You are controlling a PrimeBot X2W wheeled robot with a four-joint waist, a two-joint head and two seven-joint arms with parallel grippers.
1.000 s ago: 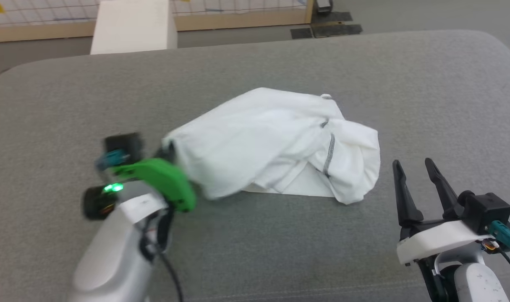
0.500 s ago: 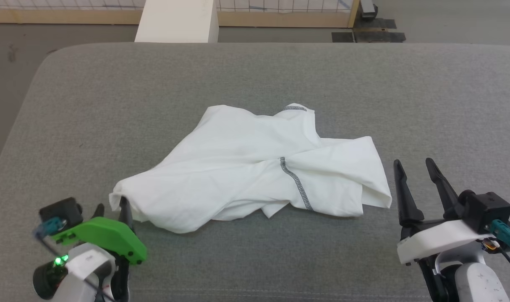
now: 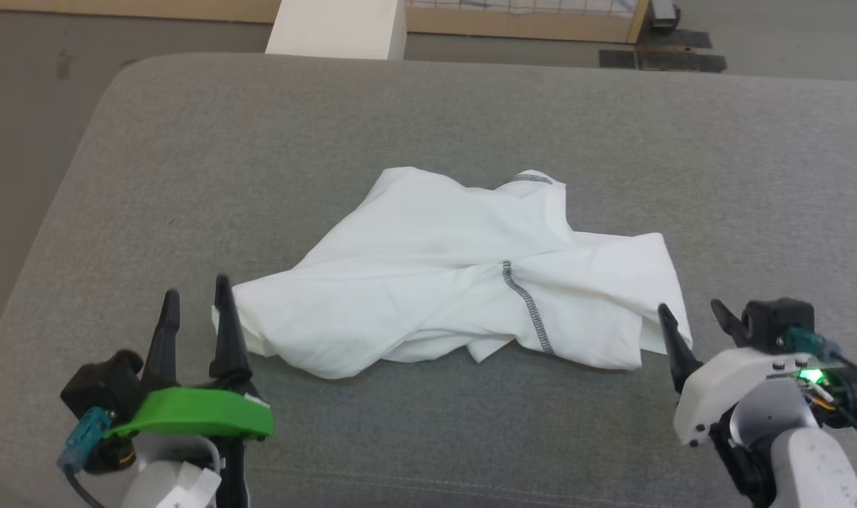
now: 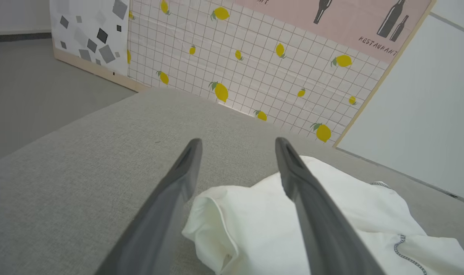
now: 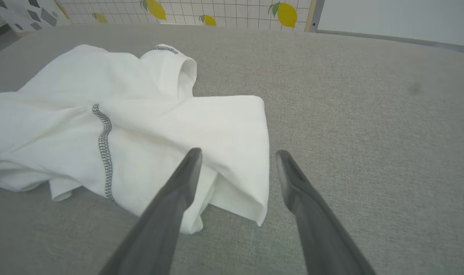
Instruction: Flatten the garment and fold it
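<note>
The white garment (image 3: 463, 275) lies crumpled on the grey padded surface (image 3: 428, 120), with a dark zigzag seam (image 3: 529, 310) near its middle. My left gripper (image 3: 195, 293) stands open at the garment's left corner, fingers apart with nothing between them. In the left wrist view the garment's rolled corner (image 4: 212, 225) lies low between the two fingers (image 4: 304, 191), not pinched. My right gripper (image 3: 689, 314) is open at the garment's right edge. In the right wrist view that edge (image 5: 254, 152) runs between the spread fingers (image 5: 178, 187).
A rigid white box (image 3: 336, 28) stands beyond the surface's far edge. A wooden-framed panel with lemon prints (image 4: 254, 65) stands behind. Bare grey surface lies all around the garment; the floor (image 3: 33, 92) drops away at the left.
My left gripper dragged the garment's corner out to the left, then let it go and opened. The garment now lies spread wider. The right gripper has shifted toward the garment's right edge. The camera also moved.
</note>
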